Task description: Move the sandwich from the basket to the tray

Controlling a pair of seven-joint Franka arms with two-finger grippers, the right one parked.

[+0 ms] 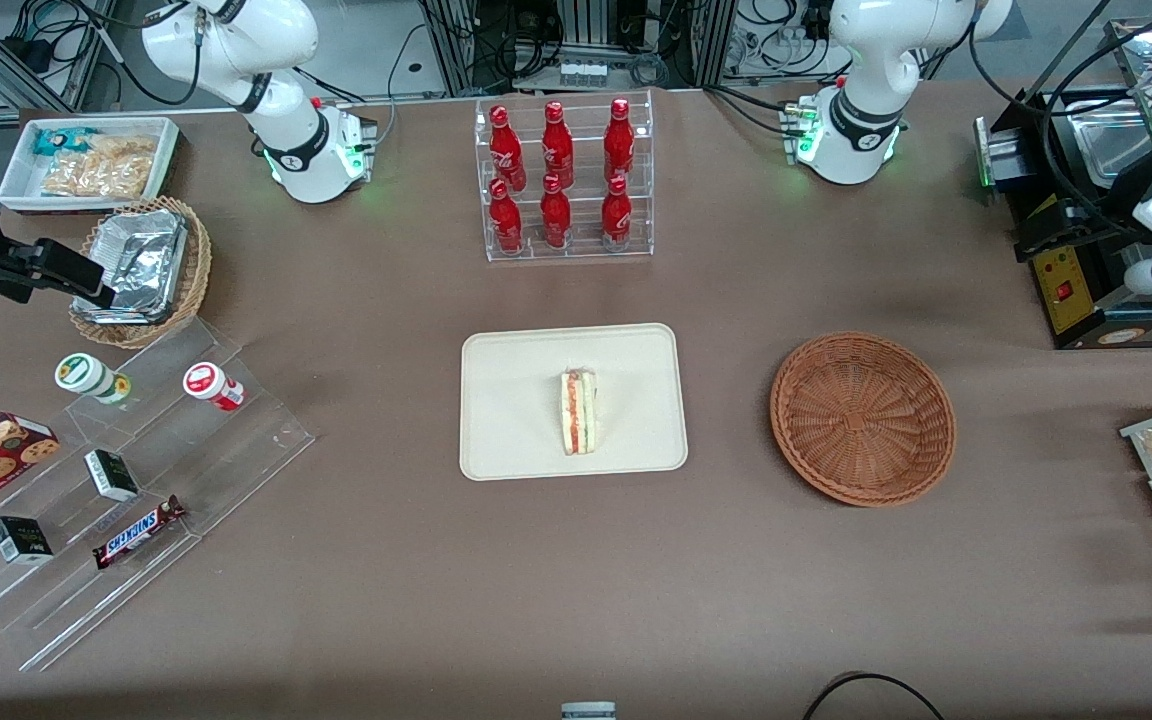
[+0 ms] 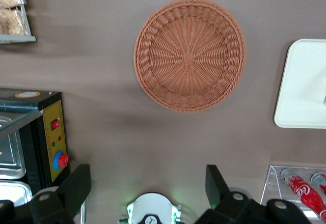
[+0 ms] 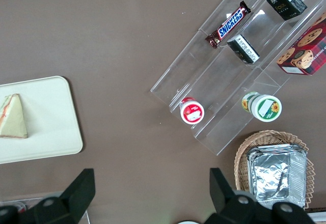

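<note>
On the brown counter [image 1: 576, 580], taken with the tray as landmark, the work reads as essentially finished.

1. Tray [image 1: 506, 400]: the cream tray lies flat at mid-counter, nearer to the front camera than the clear rack of red bottles [image 1: 564, 180]. Its rim shows no tilt or overhang.

2. Basket [image 1: 863, 417]: the reddish-brown wicker basket sits beside the tray, toward the working arm's end of the counter, apart from it with bare counter between. The left wrist view looks straight down into the basket [image 2: 189, 55] and shows only bare weave; nothing is in it.

3. Sandwich [image 1: 578, 411]: the wedge lies on the tray, roughly at its centre and clear of every edge, with the red-orange and green filling layers facing up toward the front camera. The right wrist view confirms the sandwich [image 3: 13, 117] resting flat on the tray surface.

4. Pincer [image 2: 147, 180]: the left arm's pincer hangs high above the counter, off the tray, over the ground between the basket and the arm's base. Its two fingers [image 2: 76, 186] stand wide apart with nothing between them.

Judgement: pick, carry and release appear complete. Nothing visibly remains except, at most, parking the arm.
</note>
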